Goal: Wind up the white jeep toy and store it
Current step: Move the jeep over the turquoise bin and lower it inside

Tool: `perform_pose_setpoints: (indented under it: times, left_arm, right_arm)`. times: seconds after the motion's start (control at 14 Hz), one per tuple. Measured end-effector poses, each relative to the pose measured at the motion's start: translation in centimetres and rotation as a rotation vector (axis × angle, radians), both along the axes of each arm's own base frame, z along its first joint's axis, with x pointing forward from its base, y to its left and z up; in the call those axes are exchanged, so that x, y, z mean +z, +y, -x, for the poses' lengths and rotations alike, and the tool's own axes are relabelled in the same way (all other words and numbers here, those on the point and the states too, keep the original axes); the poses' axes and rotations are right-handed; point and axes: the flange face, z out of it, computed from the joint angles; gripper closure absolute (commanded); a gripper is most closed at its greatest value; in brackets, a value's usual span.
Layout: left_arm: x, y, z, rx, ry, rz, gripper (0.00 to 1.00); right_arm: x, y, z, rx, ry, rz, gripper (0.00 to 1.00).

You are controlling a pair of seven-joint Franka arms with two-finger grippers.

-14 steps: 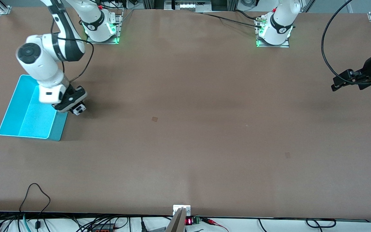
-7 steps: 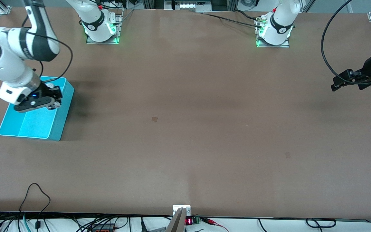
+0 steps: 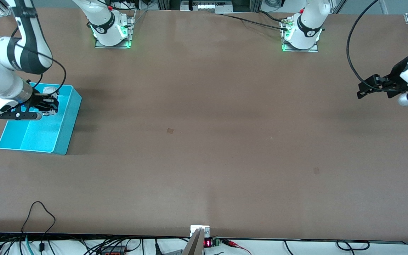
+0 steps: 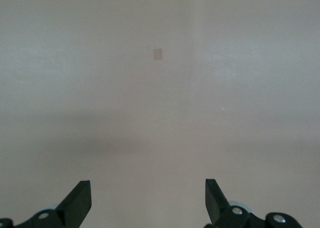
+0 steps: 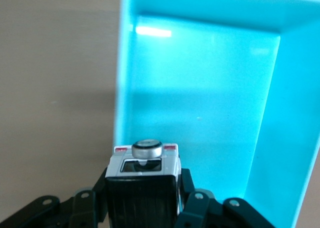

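Two claws were at work: the right claw pinched the white jeep toy by its sides, holding it in the air over the open turquoise bin, which sat on the brown worktop at the right arm's end. At the table's other end the left claw waited with its fingers spread wide above bare worktop, gripping nothing.
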Motion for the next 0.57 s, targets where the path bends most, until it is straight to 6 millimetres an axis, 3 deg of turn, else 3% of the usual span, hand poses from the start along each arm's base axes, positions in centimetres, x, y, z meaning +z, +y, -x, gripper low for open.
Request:
perform_pose_setpoints:
  times: [0.21, 0.57]
  left_arm:
    - [0.0, -0.1, 0.0, -0.002, 0.002, 0.0, 0.0]
    - [0.0, -0.8, 0.1, -0.014, 0.003, 0.0, 0.0]
  right_arm:
    - [-3.1, -2.4, 0.0, -0.037, -0.002, -0.002, 0.98]
    - [-6.0, -3.9, 0.2, -0.058, -0.011, -0.006, 0.97]
